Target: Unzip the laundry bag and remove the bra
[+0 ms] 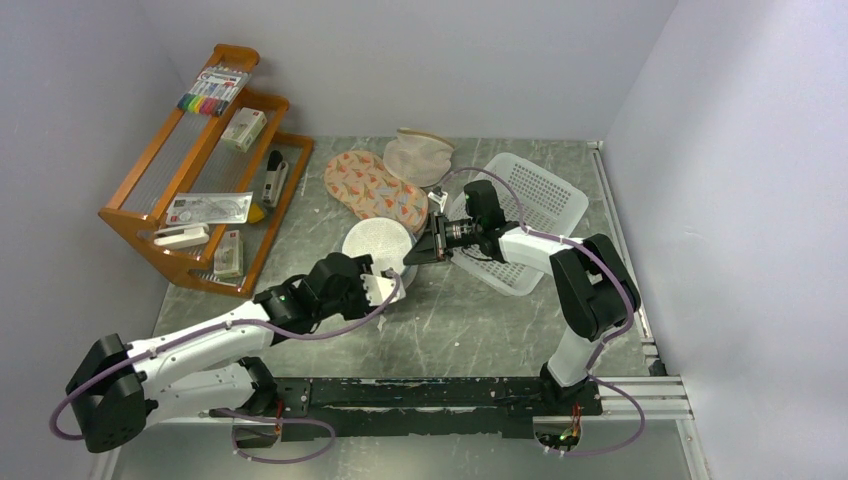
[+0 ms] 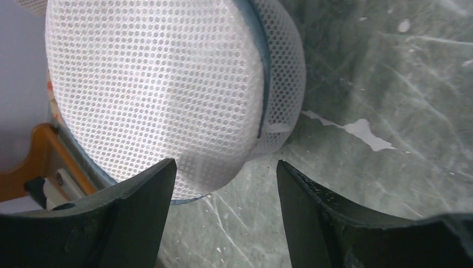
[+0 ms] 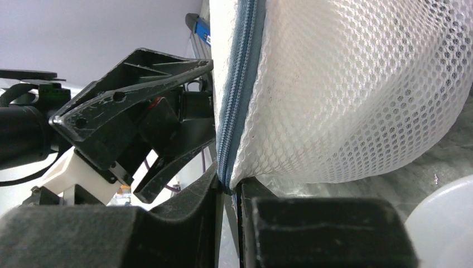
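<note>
White mesh laundry bag (image 1: 378, 243) sat at the middle of the desk (image 1: 480, 320), its near edge between the parted jaws of the left pincer (image 2: 223, 170), while the right pincer (image 3: 227, 192), at its right side, was clamped on the zip rim (image 3: 237, 84).

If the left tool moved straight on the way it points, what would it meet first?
The laundry bag: its white mesh dome sits right ahead of the open left tool, though how near is unclear.
</note>
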You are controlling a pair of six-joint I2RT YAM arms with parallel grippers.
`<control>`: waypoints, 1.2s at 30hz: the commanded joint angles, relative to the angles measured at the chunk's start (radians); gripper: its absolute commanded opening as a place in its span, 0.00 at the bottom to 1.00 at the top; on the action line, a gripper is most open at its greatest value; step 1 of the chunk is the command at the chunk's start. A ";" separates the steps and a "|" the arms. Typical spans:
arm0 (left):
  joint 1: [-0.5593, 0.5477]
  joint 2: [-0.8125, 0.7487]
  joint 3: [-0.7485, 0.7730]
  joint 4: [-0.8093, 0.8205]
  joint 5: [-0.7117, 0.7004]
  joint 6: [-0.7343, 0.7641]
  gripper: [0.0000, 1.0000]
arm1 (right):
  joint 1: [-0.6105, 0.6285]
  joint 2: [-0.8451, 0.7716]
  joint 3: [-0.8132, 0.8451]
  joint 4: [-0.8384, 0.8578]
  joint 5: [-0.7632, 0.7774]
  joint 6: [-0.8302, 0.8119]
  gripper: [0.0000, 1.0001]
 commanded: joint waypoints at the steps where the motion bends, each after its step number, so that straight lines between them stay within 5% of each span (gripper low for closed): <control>1: -0.009 0.037 0.008 0.096 -0.138 0.030 0.75 | -0.007 -0.010 0.016 0.054 -0.022 0.021 0.12; 11: -0.009 0.108 0.117 0.022 -0.037 -0.093 0.35 | -0.005 -0.045 0.020 0.000 0.072 -0.042 0.14; 15: -0.009 0.053 0.140 -0.040 0.014 -0.175 0.31 | -0.007 -0.068 0.057 -0.116 0.177 -0.128 0.24; 19: -0.009 0.045 0.190 -0.120 0.052 -0.256 0.07 | -0.007 -0.103 0.110 -0.189 0.266 -0.199 0.35; 30: -0.006 0.096 0.250 -0.165 0.047 -0.414 0.07 | -0.007 -0.299 0.027 -0.136 0.470 -0.299 0.73; 36: 0.005 0.074 0.229 -0.127 0.118 -0.504 0.07 | -0.006 -0.469 -0.081 -0.098 0.624 -0.376 0.81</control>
